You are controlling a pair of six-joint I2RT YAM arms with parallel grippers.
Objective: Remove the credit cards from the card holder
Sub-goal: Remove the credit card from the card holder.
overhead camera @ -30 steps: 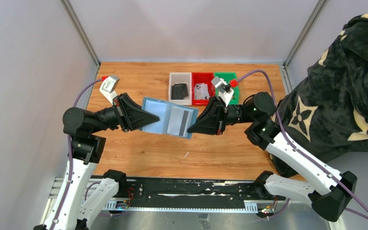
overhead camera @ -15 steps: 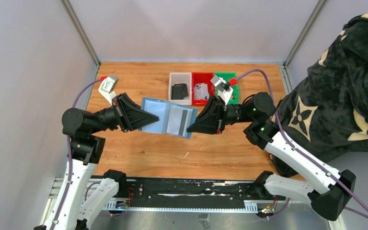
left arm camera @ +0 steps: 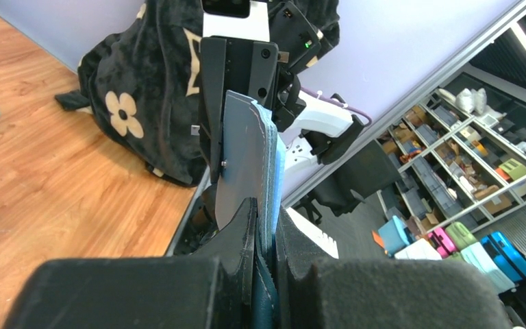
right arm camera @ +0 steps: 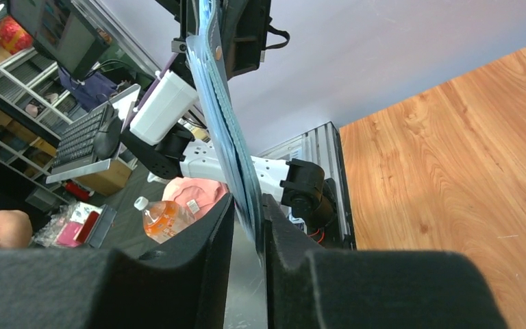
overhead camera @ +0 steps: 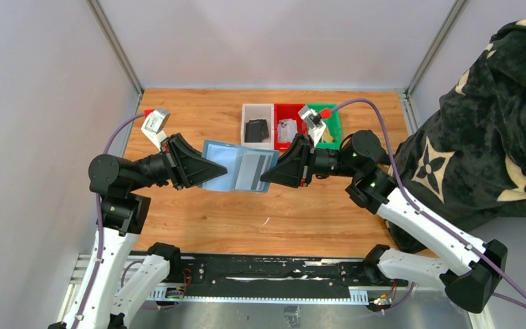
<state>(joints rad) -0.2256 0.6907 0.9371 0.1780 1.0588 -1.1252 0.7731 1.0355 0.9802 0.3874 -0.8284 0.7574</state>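
The teal-blue card holder (overhead camera: 227, 164) hangs open in the air between my two arms. A pale grey credit card (overhead camera: 253, 171) sits in its right half. My left gripper (overhead camera: 202, 171) is shut on the holder's left half; the left wrist view shows the holder (left arm camera: 250, 157) edge-on, pinched between my left gripper's (left arm camera: 266, 236) fingers. My right gripper (overhead camera: 266, 177) is at the holder's right edge. In the right wrist view the holder's edge (right arm camera: 222, 116) lies between my right gripper's (right arm camera: 248, 219) fingers, with a gap on one side.
White (overhead camera: 257, 110), red (overhead camera: 290, 110) and green (overhead camera: 331, 127) bins stand at the back of the wooden table (overhead camera: 301, 212). A black wallet (overhead camera: 255, 129) lies in the white bin. A black patterned cloth (overhead camera: 493, 137) hangs at the right.
My right gripper has moved left, so its fingers now straddle the holder's right edge. The holder's right half has tilted slightly. The left arm has not moved.
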